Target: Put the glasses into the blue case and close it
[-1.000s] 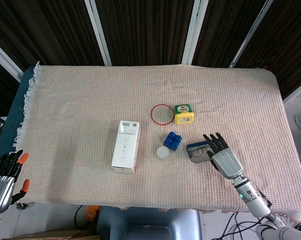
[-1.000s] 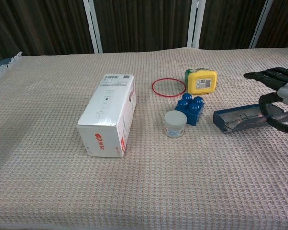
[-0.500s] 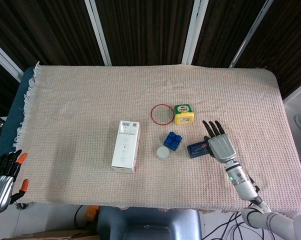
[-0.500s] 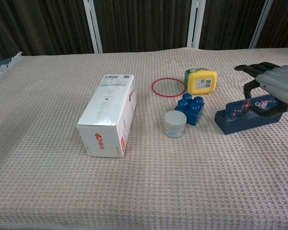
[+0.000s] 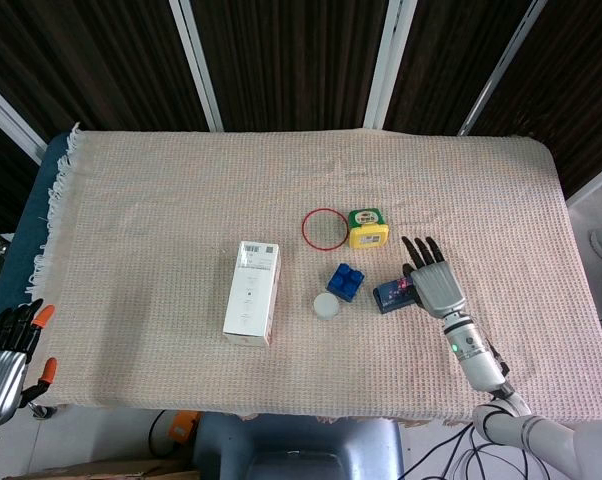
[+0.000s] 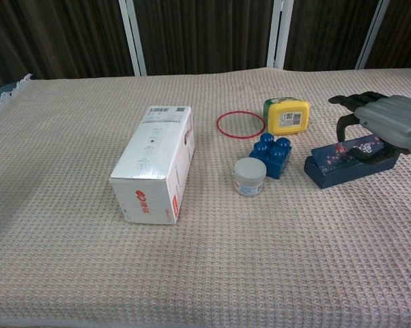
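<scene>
The blue case (image 5: 389, 295) lies right of centre with its patterned lid down; in the chest view the blue case (image 6: 342, 167) looks closed. The glasses are hidden from both views. My right hand (image 5: 431, 278) lies over the case's right part with its fingers spread past the far side. In the chest view my right hand (image 6: 386, 121) rests on the lid. My left hand (image 5: 3, 350) hangs off the table's near left corner, fingers apart, holding nothing.
A blue toy brick (image 5: 345, 281) and a small white jar (image 5: 326, 305) sit just left of the case. A yellow tape measure (image 5: 368, 228) and a red ring (image 5: 324, 228) lie behind them. A white carton (image 5: 252, 292) lies further left.
The case stood open with the glasses inside a second ago. My right hand has pushed the lid down and moved slightly away from me. The left hand stayed put.
</scene>
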Robot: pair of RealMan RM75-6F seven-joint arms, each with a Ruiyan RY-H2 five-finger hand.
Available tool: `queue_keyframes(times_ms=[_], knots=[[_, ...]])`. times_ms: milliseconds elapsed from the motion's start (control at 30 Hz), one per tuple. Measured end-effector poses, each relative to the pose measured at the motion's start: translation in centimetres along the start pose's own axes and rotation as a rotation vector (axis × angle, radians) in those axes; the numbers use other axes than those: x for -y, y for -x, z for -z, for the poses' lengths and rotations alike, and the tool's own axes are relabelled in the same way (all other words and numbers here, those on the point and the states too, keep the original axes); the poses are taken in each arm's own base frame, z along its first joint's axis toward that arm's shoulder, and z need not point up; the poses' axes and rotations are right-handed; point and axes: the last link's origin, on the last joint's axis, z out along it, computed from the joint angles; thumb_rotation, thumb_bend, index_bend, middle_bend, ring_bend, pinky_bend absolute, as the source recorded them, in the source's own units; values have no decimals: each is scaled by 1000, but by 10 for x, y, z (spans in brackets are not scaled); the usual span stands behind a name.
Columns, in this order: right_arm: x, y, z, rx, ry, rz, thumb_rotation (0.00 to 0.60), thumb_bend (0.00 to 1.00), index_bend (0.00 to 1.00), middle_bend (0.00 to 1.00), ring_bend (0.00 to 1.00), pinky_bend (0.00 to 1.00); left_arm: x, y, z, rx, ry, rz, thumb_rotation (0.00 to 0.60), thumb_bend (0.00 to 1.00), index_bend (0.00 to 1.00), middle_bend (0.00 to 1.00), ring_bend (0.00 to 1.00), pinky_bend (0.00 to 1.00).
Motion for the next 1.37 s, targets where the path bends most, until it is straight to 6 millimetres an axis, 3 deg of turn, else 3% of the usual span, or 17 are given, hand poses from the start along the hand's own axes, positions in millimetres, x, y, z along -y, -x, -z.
queue_keyframes(times_ms=[267,433,633,733,867,967,1133,1367], knots=[[-7,-7,-6,-6,54,1,600,623,282,4,0,0,0,0,0,-1,3,0,600,449,0,0,0,38],[-10,-15,3,-42,76,-21,600,481,232,0,0,0,1,-2,1,-9,-1,3,600,449,0,0,0,38],[-14,-32,44,-105,103,-79,600,404,163,0,0,0,2,-3,1,-24,-4,3,600,449,0,0,0,37],[-19,-41,84,-121,141,-105,600,386,135,0,0,0,1,-3,2,-29,-3,-1,600,450,0,0,0,37],[-33,-52,154,-125,234,-135,600,362,112,0,0,0,1,-2,2,-27,-8,-4,600,450,0,0,0,37],[-45,-62,186,-146,261,-145,600,358,94,0,0,0,1,-2,1,-28,-5,-4,600,450,0,0,0,37],[-51,-67,201,-145,246,-202,600,359,80,0,0,0,1,-2,1,-20,-4,-4,600,449,0,0,0,37],[-53,-62,200,-93,253,-193,600,359,81,0,0,0,-1,0,-1,-6,2,-8,600,449,0,0,0,36]])
